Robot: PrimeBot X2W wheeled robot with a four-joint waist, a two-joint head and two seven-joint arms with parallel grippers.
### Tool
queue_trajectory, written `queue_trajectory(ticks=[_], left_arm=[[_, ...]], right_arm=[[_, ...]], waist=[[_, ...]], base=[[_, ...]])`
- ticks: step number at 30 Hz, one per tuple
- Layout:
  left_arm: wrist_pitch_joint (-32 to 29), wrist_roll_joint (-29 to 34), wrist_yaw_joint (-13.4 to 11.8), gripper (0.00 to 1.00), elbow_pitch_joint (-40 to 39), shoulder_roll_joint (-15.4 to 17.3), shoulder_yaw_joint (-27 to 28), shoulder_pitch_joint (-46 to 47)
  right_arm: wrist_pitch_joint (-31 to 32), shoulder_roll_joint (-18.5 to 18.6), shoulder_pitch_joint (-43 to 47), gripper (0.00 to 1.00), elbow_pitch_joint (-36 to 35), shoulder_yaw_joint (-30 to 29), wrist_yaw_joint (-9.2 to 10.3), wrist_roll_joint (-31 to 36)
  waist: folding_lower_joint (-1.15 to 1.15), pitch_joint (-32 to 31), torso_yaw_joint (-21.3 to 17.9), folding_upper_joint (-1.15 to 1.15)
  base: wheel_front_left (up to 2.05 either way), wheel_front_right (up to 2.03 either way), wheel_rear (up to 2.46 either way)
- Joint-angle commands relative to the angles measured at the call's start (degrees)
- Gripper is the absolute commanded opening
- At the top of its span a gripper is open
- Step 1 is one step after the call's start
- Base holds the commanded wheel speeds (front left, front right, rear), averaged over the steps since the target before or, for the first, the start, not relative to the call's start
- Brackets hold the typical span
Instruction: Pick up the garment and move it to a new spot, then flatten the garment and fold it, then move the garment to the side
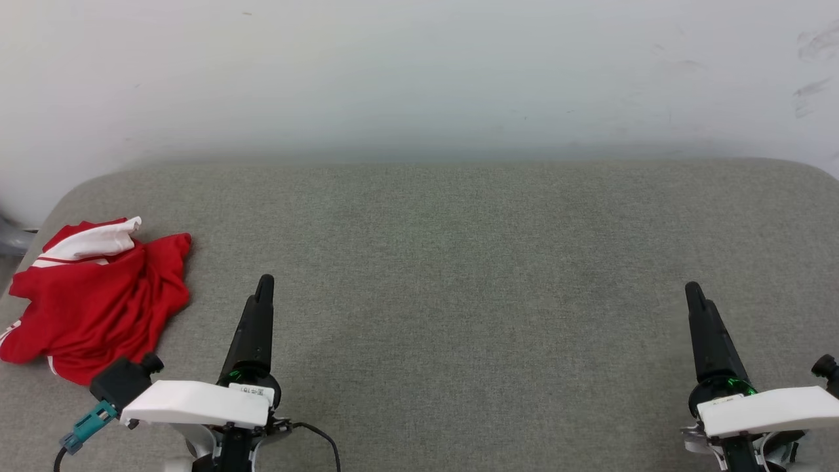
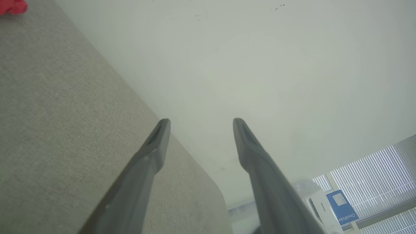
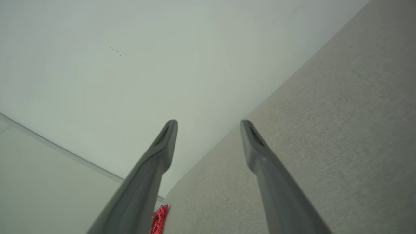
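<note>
The garment (image 1: 98, 295), a bright red jersey with a white panel and trim, lies crumpled at the far left edge of the grey padded surface (image 1: 459, 262). A scrap of its red shows in the top left corner of the left wrist view (image 2: 11, 6) and low in the right wrist view (image 3: 159, 219). My left gripper (image 1: 263, 288) hovers just right of the garment, apart from it; its wrist view shows the fingers (image 2: 156, 143) spread and empty. My right gripper (image 1: 693, 294) stays far to the right, fingers (image 3: 253, 143) open and empty.
A pale wall (image 1: 419, 78) rises directly behind the surface. The surface has rounded back corners. Through the left wrist view I see window blinds (image 2: 373, 175) and a white device with a blue label (image 2: 341, 208) beyond the right end.
</note>
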State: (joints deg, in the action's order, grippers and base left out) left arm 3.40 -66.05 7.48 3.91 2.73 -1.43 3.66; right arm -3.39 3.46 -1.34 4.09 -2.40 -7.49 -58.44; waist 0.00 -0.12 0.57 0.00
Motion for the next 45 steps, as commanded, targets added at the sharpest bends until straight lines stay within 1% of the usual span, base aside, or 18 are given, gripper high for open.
queue_trajectory(ticks=[1,10,11,12,17,26,30,31,32,45], left_arm=[[0.58,2.18,0.01,1.0,-1.14,0.13,-0.35,0.27],[2.23,15.09,0.01,1.0,-0.3,0.31,-1.88,0.11],[2.23,15.09,0.01,1.0,-0.3,0.31,-1.88,0.11],[2.63,16.92,0.01,1.0,-0.2,0.42,-2.11,0.09],[3.47,22.14,0.01,1.0,0.49,1.56,-2.82,-0.06],[4.74,30.14,0.01,1.0,2.21,2.42,-3.46,0.19],[5.37,34.62,-0.16,1.0,2.91,2.47,-3.23,0.32],[5.79,37.54,-0.69,1.0,3.22,2.27,-3.04,0.33],[5.99,38.47,-0.84,1.0,3.27,2.24,-3.03,0.33],[7.72,46.32,-1.22,1.0,3.89,1.94,-2.32,0.09]], right_arm=[[-0.61,0.7,-0.28,1.0,-0.86,0.29,0.0,3.23],[-0.87,1.38,0.23,1.0,-1.06,1.26,0.0,17.09],[-0.87,1.38,0.23,1.0,-1.06,1.26,0.0,17.09],[-0.54,1.3,0.38,1.0,-1.13,1.45,0.0,19.35],[-0.17,1.29,0.79,1.0,-1.73,1.82,0.0,24.49],[0.21,1.01,1.34,1.0,-2.92,1.72,0.0,31.13],[0.44,0.82,1.65,1.0,-3.56,1.45,0.0,34.57],[0.47,0.62,1.8,1.0,-3.92,1.13,0.0,36.65],[0.49,0.58,1.85,1.0,-3.98,0.98,0.0,37.35],[0.49,-0.21,2.86,1.0,-5.12,-0.94,0.0,45.65]], waist=[[0.0,-0.02,0.01,0.0],[0.0,-0.1,-0.01,0.0],[0.0,-0.1,-0.01,0.0],[0.0,-0.11,-0.01,0.0],[0.0,-0.13,0.01,0.0],[0.0,-0.26,0.21,0.0],[0.0,-0.33,0.28,0.0],[0.0,-0.37,0.34,0.0],[0.0,-0.38,0.35,0.0],[0.0,-0.52,0.5,0.0]], base=[[0.0,0.0,0.0],[0.0,0.0,0.0],[0.0,0.0,0.0],[0.0,0.0,0.0],[0.0,0.0,0.0],[0.0,0.0,0.0],[0.0,0.0,0.0],[0.0,0.0,0.0],[0.0,0.0,0.0],[0.0,0.0,0.0]])
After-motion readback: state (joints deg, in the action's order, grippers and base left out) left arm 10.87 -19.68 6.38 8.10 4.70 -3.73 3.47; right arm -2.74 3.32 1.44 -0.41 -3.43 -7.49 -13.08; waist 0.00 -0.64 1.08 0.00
